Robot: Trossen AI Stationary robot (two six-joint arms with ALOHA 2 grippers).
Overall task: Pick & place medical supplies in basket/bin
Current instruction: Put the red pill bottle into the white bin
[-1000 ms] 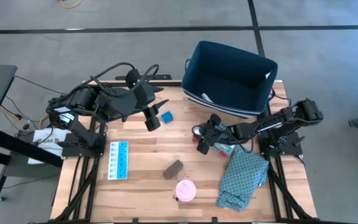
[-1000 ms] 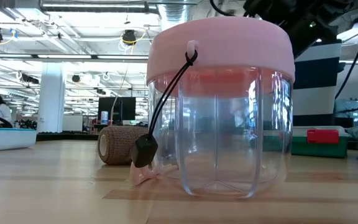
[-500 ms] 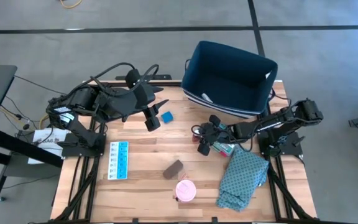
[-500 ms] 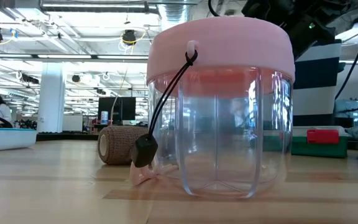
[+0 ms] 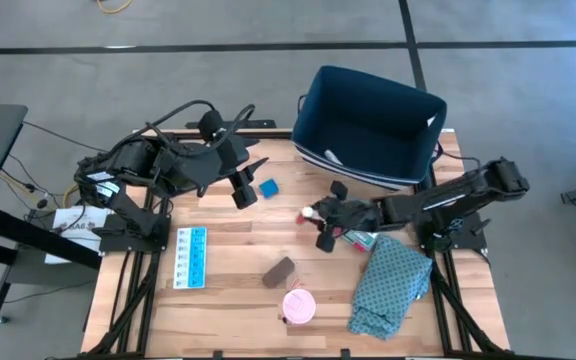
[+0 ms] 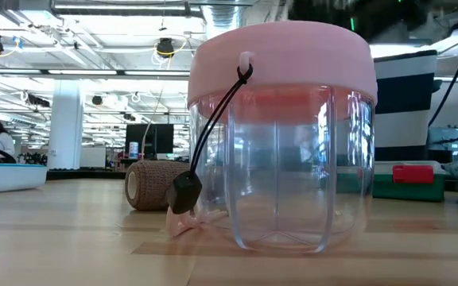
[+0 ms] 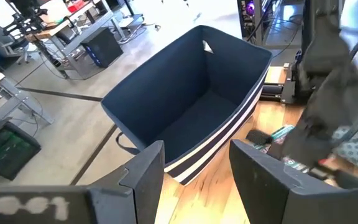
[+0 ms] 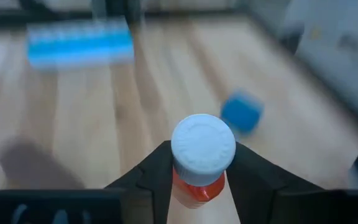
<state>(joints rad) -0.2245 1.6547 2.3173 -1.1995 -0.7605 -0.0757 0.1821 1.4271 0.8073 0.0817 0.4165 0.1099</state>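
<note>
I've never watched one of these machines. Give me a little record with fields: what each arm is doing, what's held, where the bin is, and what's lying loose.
right gripper: near the table's middle, fingers closed round a small red bottle with a white cap
left gripper: open, holding nothing, above the table's left part
bin: dark navy, at the table's far edge, a white item seen inside
loose on table: blue cube, light-blue pill organizer, brown roll, pink-lidded clear cup
also there: teal patterned cloth

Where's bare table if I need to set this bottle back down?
Bare wood lies between the pill organizer, blue cube and right end effector holding the bottle. Crowded: under the bin, where box and cloth lie.
</note>
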